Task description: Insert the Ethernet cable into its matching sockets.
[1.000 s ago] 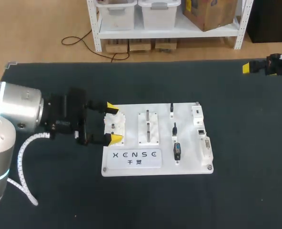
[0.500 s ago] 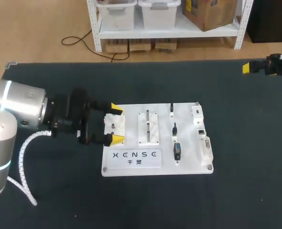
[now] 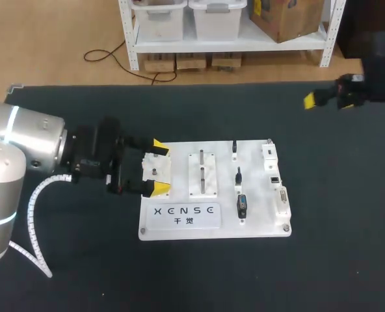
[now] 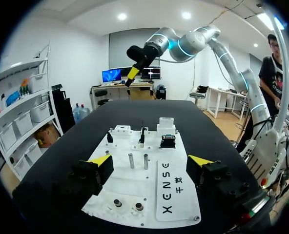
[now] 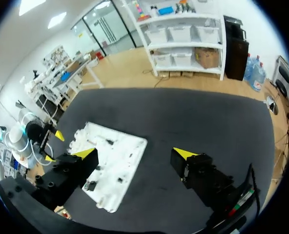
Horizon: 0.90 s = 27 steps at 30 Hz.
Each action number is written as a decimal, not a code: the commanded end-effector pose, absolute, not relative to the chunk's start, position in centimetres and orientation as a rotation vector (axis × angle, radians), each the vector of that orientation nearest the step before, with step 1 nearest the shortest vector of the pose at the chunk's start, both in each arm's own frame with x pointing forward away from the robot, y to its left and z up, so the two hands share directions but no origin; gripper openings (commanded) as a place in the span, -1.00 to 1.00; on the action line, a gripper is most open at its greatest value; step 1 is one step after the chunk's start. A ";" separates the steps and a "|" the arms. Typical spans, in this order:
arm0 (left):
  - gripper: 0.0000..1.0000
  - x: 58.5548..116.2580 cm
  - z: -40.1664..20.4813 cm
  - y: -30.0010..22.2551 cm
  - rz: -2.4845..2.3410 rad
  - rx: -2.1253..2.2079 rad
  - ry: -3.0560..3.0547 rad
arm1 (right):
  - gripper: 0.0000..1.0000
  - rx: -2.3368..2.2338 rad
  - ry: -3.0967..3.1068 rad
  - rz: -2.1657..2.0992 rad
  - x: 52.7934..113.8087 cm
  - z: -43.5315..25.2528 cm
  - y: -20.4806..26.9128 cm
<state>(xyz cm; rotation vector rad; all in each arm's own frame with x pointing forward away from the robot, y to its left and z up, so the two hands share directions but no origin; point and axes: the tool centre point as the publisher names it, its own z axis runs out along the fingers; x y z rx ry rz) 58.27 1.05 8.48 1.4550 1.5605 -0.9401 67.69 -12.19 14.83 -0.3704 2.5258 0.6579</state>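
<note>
No loose Ethernet cable can be picked out. The likeliest task parts are a few small dark plugs (image 3: 242,207) standing right of centre on a white board (image 3: 179,218), with a row of sockets (image 3: 274,179) along its right edge. The board lies mid-way across a dark surface (image 3: 335,247). The left end effector (image 3: 159,168) is at the board's left end, its fingers wide apart on the far and near sides of a white block (image 3: 157,174), holding nothing. The right end effector (image 3: 316,99) hangs above the far right of the surface, also spread wide and empty. The step looks like an approach. A good grasp would probably take the plug body, not the cord, square it to the socket, then push straight in.
</note>
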 end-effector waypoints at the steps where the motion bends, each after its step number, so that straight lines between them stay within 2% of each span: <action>1: 1.00 58.2 8.4 1.1 -0.939 1.451 1.557 | 1.00 -0.355 2.608 0.496 66.2 15.4 -8.6; 14: 1.00 58.2 8.4 1.1 -0.939 1.451 1.557 | 1.00 -0.361 2.825 0.221 62.5 10.3 -1.0; 27: 1.00 58.2 8.4 1.1 -0.939 1.451 1.557 | 1.00 -0.345 2.913 0.097 62.0 6.2 1.6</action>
